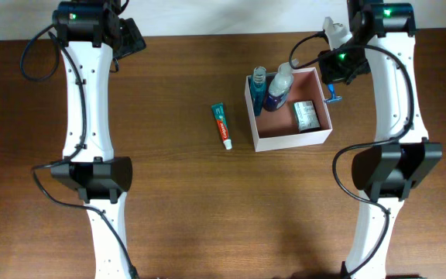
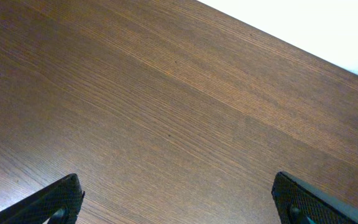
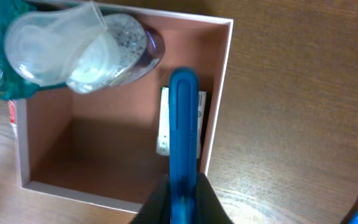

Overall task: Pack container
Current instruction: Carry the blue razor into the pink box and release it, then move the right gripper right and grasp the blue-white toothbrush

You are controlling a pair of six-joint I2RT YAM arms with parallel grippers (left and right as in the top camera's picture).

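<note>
Right hand [image 3: 182, 200] holds razor [image 3: 182, 124] above container [image 3: 104, 149].

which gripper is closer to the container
Right. The right gripper hovers at the container's right wall, clamping a blue stick; the left gripper sits open, far off over bare table.

Dark brown table [image 1: 176, 194] with fine straight wood grain, filling nearly the whole overhead view. Beyond its far edge, a plain white strip [image 1: 207, 15], bright and featureless; the same white past the table edge in the left wrist view, at the upper right corner. Even light from above, with soft darker patches towards the near edge and a pale sheen [image 3: 260, 202] on the wood in the right wrist view
</note>
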